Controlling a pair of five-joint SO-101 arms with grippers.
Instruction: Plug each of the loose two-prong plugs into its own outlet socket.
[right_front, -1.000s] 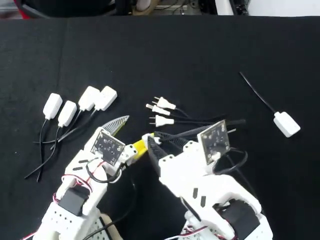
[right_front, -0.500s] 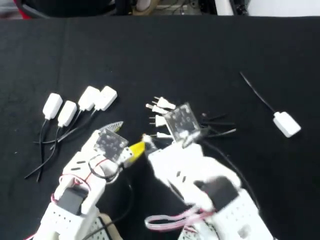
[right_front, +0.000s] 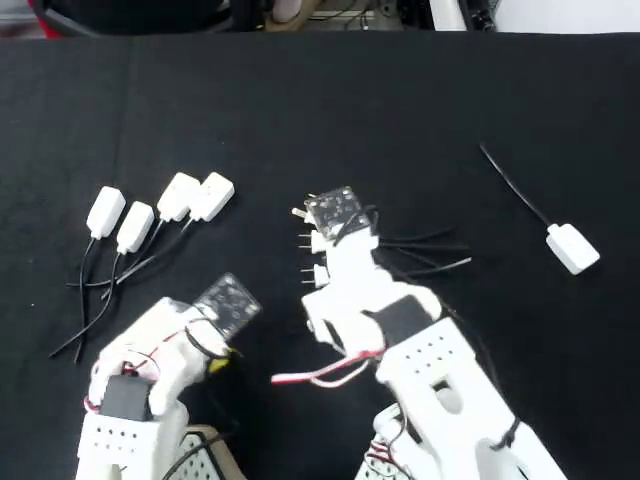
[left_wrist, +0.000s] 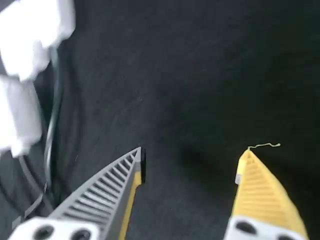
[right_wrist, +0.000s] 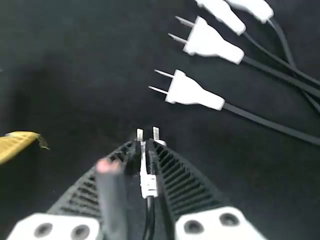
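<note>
Looking across the black counter (right_front: 400, 100), I see the right arm (right_front: 420, 350) stretched toward the middle and the left arm (right_front: 140, 375) tucked low near its base. Four white sockets lie grouped on the left arm's side, the nearest socket (right_front: 210, 196) closest to the middle, and a lone socket (right_front: 572, 248) sits well apart on the far right. The left pincer (left_wrist: 194, 152) hangs released over bare cloth near two of those sockets, holding nothing. The right pincer (right_wrist: 145, 145) is clenched on one plug (right_wrist: 148, 186), whose two prongs (right_wrist: 156, 132) poke out past the fingertips. A loose plug (right_wrist: 192, 92) lies just ahead on its black cord, with a second loose plug (right_wrist: 207, 42) past it. To my eye the step in hand is setting the held plug down beside the other loose plugs. Doing it well means keeping the clamp firm so the plug cannot pivot, lowering it to the cloth, and opening the right pincer only once it rests there, clear of the other cords.
</note>
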